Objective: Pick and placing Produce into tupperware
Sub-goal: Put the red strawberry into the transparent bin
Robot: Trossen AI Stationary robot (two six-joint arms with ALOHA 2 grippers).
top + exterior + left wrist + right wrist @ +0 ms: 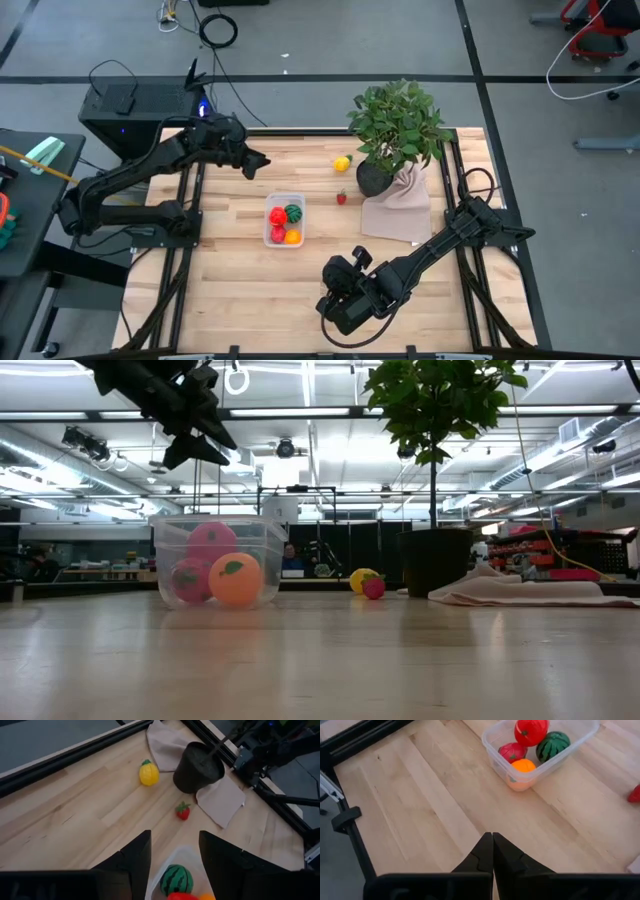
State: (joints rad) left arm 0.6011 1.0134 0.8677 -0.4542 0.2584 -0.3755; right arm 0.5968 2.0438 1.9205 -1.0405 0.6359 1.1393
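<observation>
The clear tupperware (284, 221) stands on the table's middle, holding a red fruit (530, 731), a watermelon (552, 746), a dark-red piece (512, 751) and an orange (523, 766). A yellow lemon-like fruit (342, 163) and a small strawberry (341, 198) lie on the wood beyond it. My left gripper (262, 165) hovers open above the table, left of and beyond the tupperware, holding nothing. My right gripper (333, 305) is shut and empty near the table's near edge.
A potted plant (398, 128) stands on a beige cloth (398, 212) at the table's far right. Black frame rails (190, 250) run along both sides. A black box (130, 110) sits off the far left corner. Bare wood lies near the tupperware's front.
</observation>
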